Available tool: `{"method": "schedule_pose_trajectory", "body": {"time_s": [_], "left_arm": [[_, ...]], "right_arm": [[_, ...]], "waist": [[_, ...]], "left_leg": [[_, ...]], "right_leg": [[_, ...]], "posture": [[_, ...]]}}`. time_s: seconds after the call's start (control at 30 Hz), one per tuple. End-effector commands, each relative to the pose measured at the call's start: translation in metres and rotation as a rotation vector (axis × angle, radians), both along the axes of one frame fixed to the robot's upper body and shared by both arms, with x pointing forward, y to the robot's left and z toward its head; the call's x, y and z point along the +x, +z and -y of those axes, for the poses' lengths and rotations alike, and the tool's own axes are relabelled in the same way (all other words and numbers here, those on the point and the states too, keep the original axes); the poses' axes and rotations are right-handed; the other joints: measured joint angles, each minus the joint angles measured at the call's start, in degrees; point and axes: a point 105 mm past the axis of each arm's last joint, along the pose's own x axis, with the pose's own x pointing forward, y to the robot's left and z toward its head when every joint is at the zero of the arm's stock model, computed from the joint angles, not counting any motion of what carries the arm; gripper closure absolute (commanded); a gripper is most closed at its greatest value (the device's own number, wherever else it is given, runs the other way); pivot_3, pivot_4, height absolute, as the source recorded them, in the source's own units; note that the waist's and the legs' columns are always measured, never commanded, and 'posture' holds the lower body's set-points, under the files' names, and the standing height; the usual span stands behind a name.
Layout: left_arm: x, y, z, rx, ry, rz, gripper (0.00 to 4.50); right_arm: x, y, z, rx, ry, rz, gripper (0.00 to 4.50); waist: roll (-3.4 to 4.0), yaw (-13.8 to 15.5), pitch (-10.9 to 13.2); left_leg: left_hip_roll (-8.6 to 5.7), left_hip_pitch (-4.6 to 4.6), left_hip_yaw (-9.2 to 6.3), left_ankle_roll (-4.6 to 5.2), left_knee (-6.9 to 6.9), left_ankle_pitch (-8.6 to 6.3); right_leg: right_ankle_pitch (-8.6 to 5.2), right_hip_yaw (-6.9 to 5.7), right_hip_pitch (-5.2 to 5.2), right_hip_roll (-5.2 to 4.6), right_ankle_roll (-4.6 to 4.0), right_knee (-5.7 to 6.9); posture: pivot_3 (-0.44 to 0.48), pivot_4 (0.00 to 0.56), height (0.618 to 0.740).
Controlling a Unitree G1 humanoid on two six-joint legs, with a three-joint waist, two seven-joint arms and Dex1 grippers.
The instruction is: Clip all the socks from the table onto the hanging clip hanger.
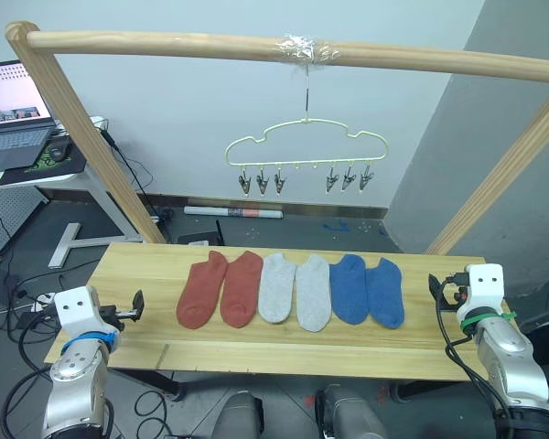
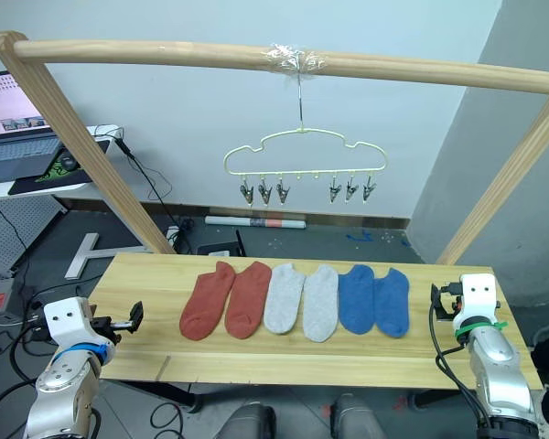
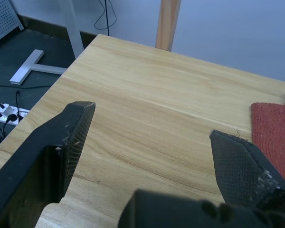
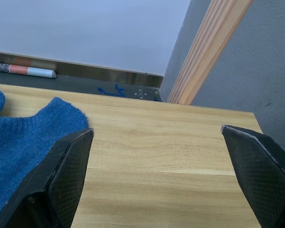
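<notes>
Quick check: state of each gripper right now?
Left gripper: open, holding nothing, over the table.
Right gripper: open, holding nothing.

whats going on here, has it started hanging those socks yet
Not yet. Six socks lie flat in a row on the table: two rust-red, two grey, two blue. The clip hanger hangs from the wooden pole above with all its clips bare. The left gripper and right gripper are both open and holding nothing, near the table's two ends.

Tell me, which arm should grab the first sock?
Probably either. The open left gripper sits beside the red socks; the open right gripper sits beside the blue socks. All six still lie on the table, and the hanger hangs centred.
</notes>
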Motion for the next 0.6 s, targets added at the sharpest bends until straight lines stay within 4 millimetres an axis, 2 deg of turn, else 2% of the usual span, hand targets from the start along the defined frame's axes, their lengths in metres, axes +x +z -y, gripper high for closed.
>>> {"method": "schedule_pose_trajectory", "body": {"time_s": [0.03,0.37,0.6], "left_arm": [[0.003,0.019,-0.008,0.034,0.009,0.057,0.05],[-0.001,0.029,-0.013,0.047,0.007,0.083,0.05],[-0.001,0.047,-0.002,0.038,-0.045,0.140,0.05]], "right_arm": [[0.002,0.016,0.003,-0.014,-0.005,0.057,0.00],[0.003,0.020,0.001,-0.019,0.007,0.070,0.00],[0.005,0.025,-0.004,-0.013,0.037,0.086,0.00]], "waist": [[0.00,0.0,0.0],[0.01,0.0,0.0],[0.01,0.0,0.0]], "left_leg": [[0.00,0.00,0.00,0.00,0.00,0.00],[0.00,0.00,0.05,0.00,0.02,0.00],[0.01,0.00,0.06,0.00,0.03,0.00]], "right_leg": [[0.00,0.00,0.00,0.00,0.00,0.00],[0.00,0.00,0.00,0.01,0.00,0.02],[0.00,0.03,0.00,0.00,0.00,0.02]], "posture": [[0.062,0.134,0.740],[0.059,0.136,0.740],[0.052,0.145,0.740]]}}
